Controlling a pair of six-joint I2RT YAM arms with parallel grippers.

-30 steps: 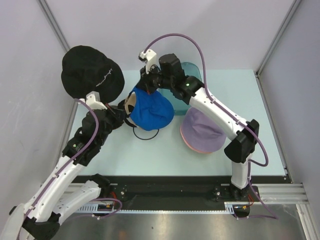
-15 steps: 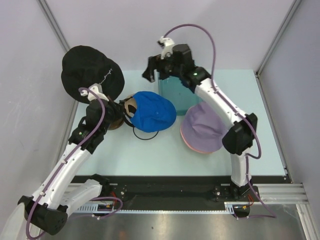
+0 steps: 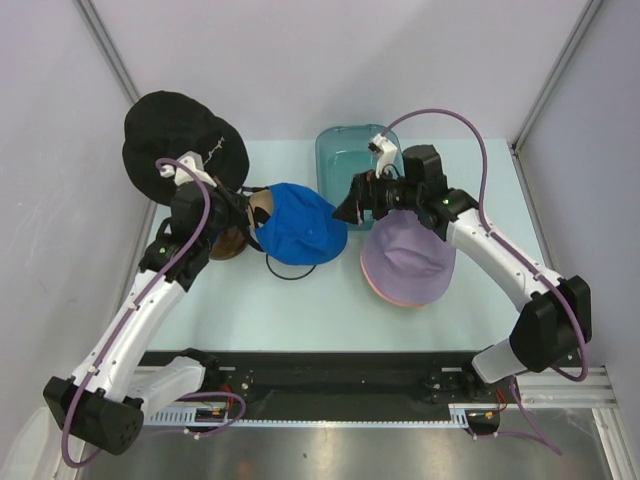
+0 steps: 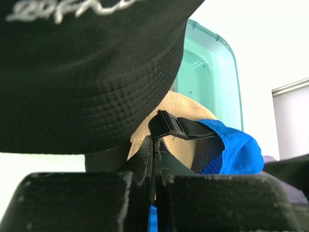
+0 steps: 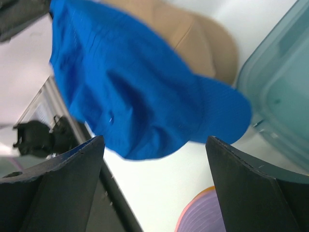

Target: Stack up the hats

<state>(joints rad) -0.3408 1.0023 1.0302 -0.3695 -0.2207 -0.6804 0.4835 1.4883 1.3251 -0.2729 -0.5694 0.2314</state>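
Currently my left pincer [image 4: 153, 181] clamps the blue fabric cap's [image 4: 186, 104] black strap [image 4: 181, 128]; my right pincer [image 5: 154, 145] stands wide beside the blue fabric cap [image 5: 130, 92].

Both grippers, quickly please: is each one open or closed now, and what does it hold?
Left gripper: closed, pinching the black strap of the blue cap.
Right gripper: open, holding nothing.

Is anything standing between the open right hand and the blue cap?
Nothing visible. The right hand faces the blue cap across a clear gap; the teal bin sits off to one side.
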